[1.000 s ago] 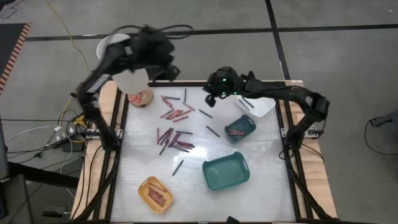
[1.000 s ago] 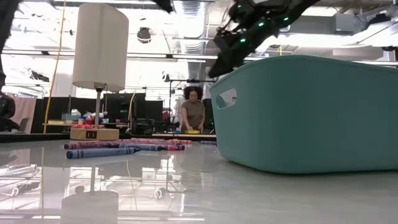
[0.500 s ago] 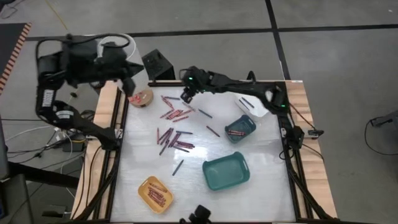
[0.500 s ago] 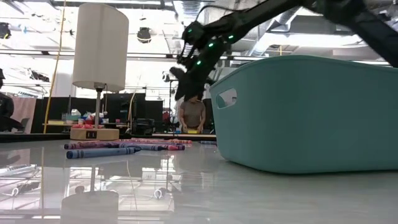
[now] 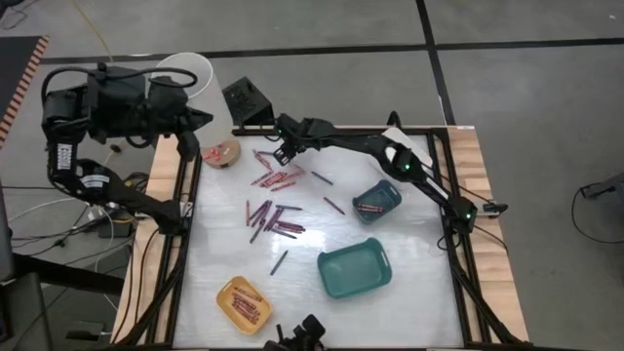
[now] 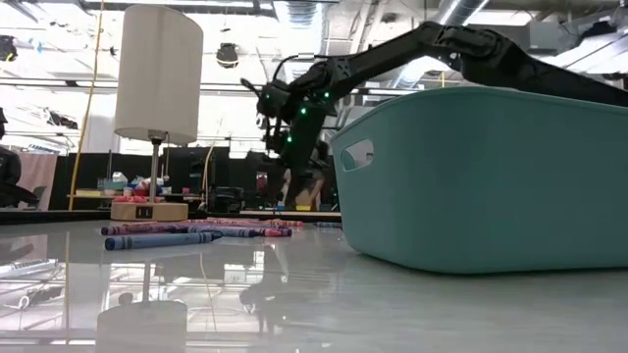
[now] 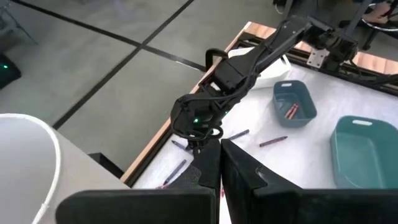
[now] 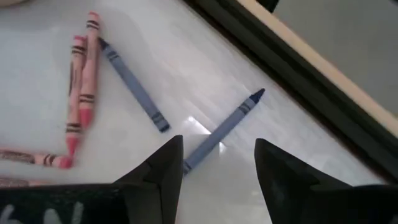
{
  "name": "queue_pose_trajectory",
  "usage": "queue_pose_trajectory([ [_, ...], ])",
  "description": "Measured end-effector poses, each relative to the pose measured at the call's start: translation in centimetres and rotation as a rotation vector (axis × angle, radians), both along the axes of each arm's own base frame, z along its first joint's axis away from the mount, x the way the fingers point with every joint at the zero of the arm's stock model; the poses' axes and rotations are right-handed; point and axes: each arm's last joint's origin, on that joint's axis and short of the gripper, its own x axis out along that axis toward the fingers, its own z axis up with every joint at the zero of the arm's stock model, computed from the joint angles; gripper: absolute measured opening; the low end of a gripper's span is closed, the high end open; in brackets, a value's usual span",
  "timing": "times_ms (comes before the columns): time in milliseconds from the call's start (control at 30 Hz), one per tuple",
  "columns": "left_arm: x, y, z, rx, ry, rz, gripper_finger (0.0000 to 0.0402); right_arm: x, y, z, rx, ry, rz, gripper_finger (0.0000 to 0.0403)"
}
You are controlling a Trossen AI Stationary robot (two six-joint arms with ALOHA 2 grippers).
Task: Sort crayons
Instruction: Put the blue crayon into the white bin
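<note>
Only the right wrist view shows the right pincer (image 8: 217, 165) spread over a blue crayon (image 8: 221, 132).

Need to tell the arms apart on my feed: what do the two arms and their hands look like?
Both arms are black with jointed segments. The right arm shows small green lights along it. The right hand has two dark, flat, tapering fingers. The left hand has black, blocky fingers.
</note>
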Motion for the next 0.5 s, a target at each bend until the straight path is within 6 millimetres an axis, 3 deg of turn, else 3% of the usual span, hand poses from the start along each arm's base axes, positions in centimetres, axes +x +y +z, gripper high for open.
queue_pose_trajectory([
  [100, 0.00, 0.00, -0.01, 0.006, 0.004, -0.003, 0.0000, -0.28, -0.41, -0.89, 0.027, 0.029, -0.024, 0.0191],
  [500, -0.07, 0.01, -0.01, 0.024, 0.016, -0.006, 0.0000, -0.35, -0.72, -0.56, 0.042, -0.006, -0.066, 0.0184],
])
